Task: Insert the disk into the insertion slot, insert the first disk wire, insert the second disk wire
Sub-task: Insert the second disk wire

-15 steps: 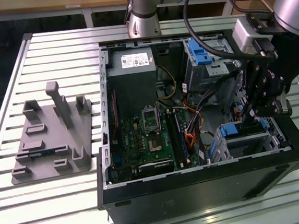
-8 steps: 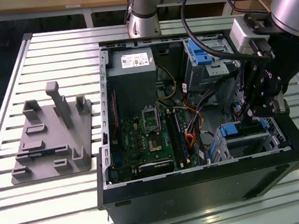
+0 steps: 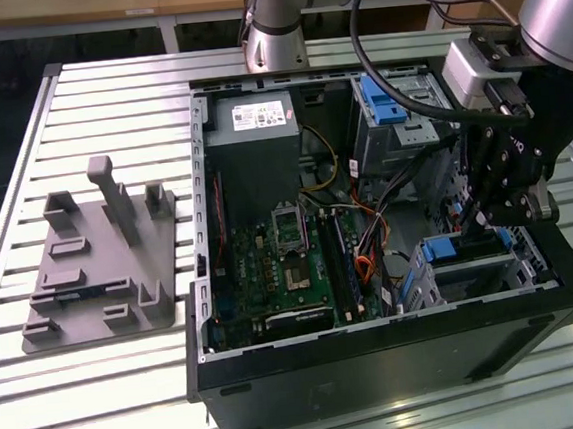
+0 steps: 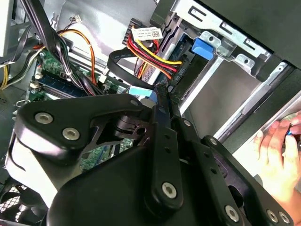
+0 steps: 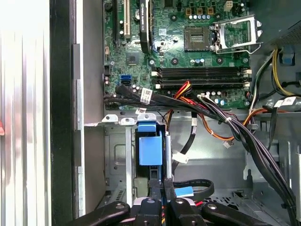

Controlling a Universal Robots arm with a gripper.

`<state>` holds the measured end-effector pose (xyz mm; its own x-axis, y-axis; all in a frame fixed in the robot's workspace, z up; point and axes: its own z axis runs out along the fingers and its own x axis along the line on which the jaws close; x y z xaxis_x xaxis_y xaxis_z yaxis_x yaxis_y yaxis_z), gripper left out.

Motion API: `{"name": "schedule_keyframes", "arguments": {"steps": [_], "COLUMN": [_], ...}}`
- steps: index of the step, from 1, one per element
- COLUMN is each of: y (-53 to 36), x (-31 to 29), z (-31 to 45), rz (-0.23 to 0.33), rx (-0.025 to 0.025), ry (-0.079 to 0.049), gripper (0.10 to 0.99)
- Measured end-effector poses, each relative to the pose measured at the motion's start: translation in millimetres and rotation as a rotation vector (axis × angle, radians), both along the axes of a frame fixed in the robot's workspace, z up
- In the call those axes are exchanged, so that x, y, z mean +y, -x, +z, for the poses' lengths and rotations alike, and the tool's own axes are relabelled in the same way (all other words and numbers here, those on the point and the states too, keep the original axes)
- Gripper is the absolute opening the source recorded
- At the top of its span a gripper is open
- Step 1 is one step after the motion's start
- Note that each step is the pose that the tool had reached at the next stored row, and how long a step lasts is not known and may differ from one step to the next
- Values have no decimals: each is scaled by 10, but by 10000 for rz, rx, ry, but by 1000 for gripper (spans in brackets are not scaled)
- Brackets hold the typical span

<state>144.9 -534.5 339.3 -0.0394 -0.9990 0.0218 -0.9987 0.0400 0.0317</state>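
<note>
A big black computer box [image 3: 380, 367] lies open on the silver slatted counter [image 3: 87, 111]. It is in the middle and right of the exterior view. A grey plastic stand with pegs [image 3: 101, 271] lies close beside it, on the exterior view's left. Inside the box there is a green board with chips [image 3: 291, 264]. In the lower right of the exterior view sits the boxy silver metal cage with little holes [image 3: 423, 285]. The flat silver-grey disk with its bright blue plastic frame [image 3: 460, 251] is down inside this cage. A taller silver bay with a blue latch [image 3: 387, 105] stands in the upper right, apart from the cage. The robot's black tool [image 5: 161, 181] hangs down into the box, right over the cage and the disk. In the first wrist view its two fingers [image 5: 155, 193] are pressed together, just beside the blue end of the disk. A flat black wire with a light blue tab [image 5: 186, 190] loops right next to the fingers. I cannot tell if they pinch it. In the second wrist view a bunch of red, yellow and black wires [image 4: 150, 54] runs to a black plug [image 4: 176, 71] at the cage. A person's hand [image 4: 277, 155] rests outside the box.
</note>
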Motion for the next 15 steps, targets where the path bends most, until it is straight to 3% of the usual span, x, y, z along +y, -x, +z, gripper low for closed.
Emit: {"name": "schedule_keyframes", "arguments": {"steps": [15], "y": [-19], "x": [-14], "z": [-4], "rz": [-470], "rx": [-1], "ry": [-1], "gripper": [149]}}
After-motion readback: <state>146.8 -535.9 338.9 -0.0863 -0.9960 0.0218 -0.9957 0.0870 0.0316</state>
